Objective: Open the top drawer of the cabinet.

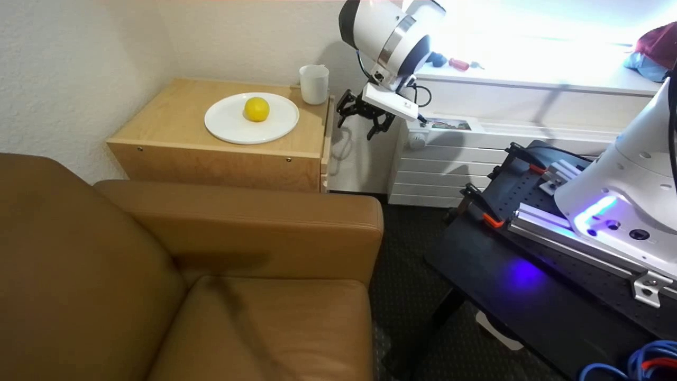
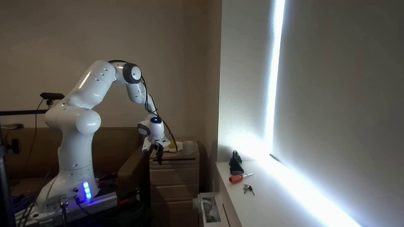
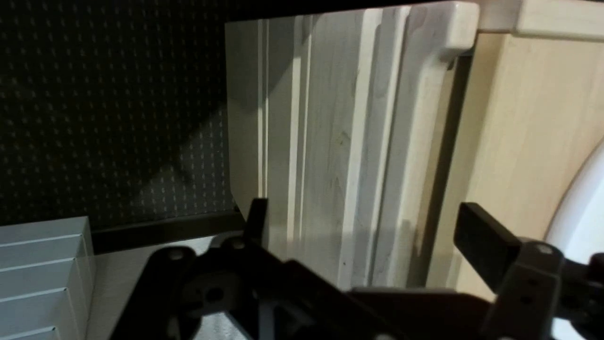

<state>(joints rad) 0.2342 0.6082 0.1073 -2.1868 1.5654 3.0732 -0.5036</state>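
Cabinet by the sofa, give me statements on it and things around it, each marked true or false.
A round yellow object sits on a white plate. True.
The plate lies on the sofa. False: it lies on the cabinet.
A white mug stands near the plate. True.
The mug is being held. False: the open gripper holds nothing.
The cabinet has a single drawer. False: more drawer fronts show below the top drawer.
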